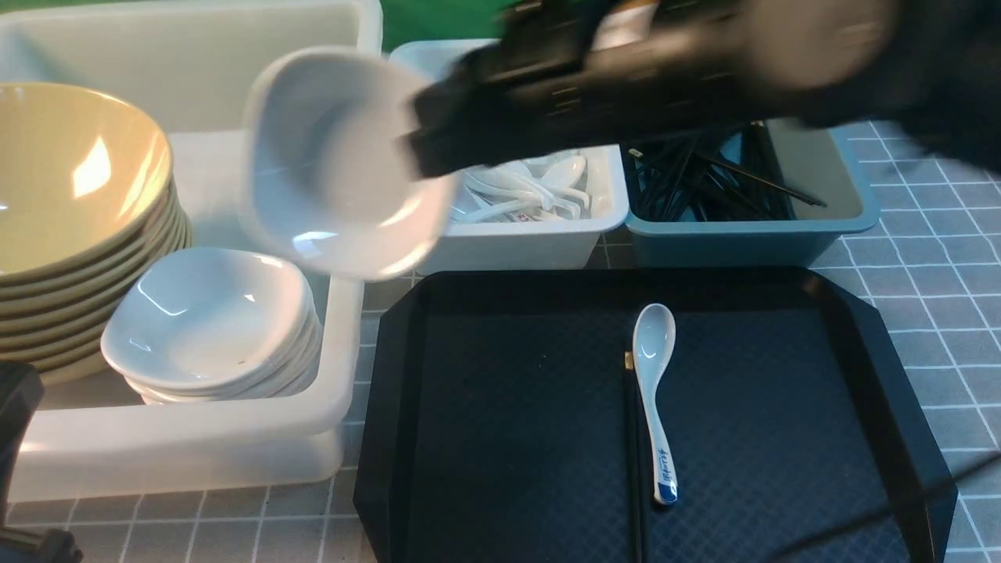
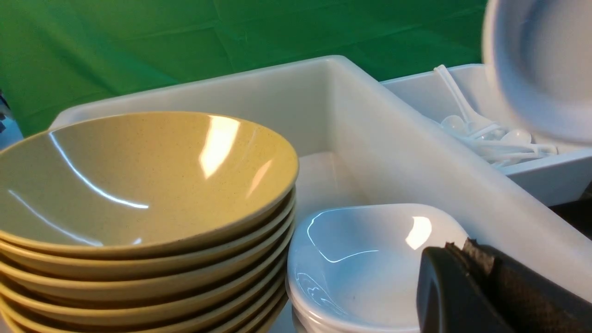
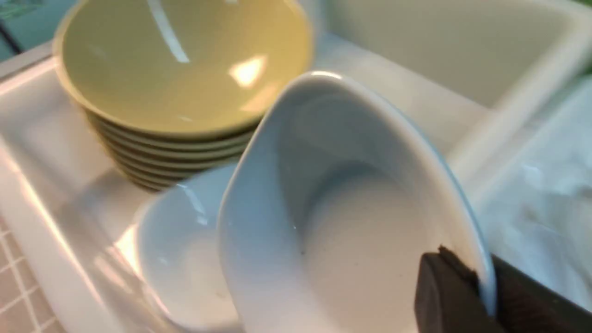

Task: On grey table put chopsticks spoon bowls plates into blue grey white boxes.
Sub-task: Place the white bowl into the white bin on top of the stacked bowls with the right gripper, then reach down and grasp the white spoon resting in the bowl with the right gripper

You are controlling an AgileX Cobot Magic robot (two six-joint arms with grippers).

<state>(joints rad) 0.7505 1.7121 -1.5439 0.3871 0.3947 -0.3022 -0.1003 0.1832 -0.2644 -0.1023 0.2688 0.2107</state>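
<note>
My right gripper (image 3: 483,282) is shut on the rim of a white plate (image 1: 344,164), which hangs tilted above the stack of plates (image 1: 211,320) in the large off-white box (image 1: 188,446). Tan bowls (image 1: 70,195) are stacked beside them in the same box. My left gripper (image 2: 458,247) is shut and empty, pointing nearly sideways at the stacks. A white spoon (image 1: 654,391) with a blue handle tip lies on the black tray (image 1: 508,438), with black chopsticks (image 1: 630,438) alongside it.
Behind the tray stand a small white box (image 1: 532,242) holding several spoons and a blue-grey box (image 1: 751,234) holding several chopsticks. The grey table (image 1: 923,258) shows to the right. My blurred right arm (image 1: 665,70) crosses above both small boxes.
</note>
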